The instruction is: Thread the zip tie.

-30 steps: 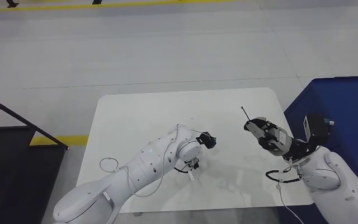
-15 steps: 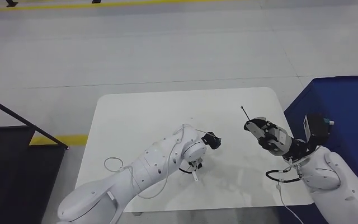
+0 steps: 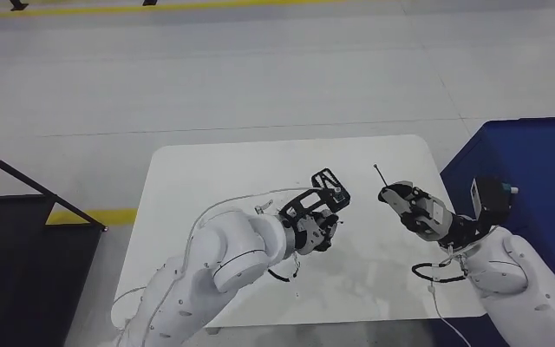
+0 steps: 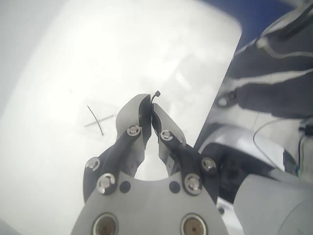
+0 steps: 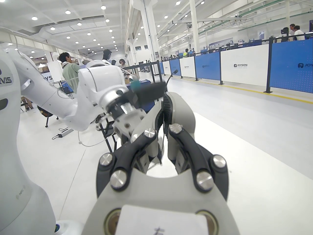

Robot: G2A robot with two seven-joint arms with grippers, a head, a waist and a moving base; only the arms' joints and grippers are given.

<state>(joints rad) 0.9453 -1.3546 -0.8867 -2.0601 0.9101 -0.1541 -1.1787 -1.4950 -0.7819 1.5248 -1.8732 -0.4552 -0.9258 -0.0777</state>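
A dark logo with one short word, a brand name, is showing on the white barrier panel along the hall floor. The same mark in black is showing, cut off at the edge, on the blue barrier panel beside it. A white sticker on the base of the right gripper is carrying a dark character, half cut off.

We see glossy white arms w/ thin white cables; left gripper & right gripper: grey fingers, black links, silver screws.
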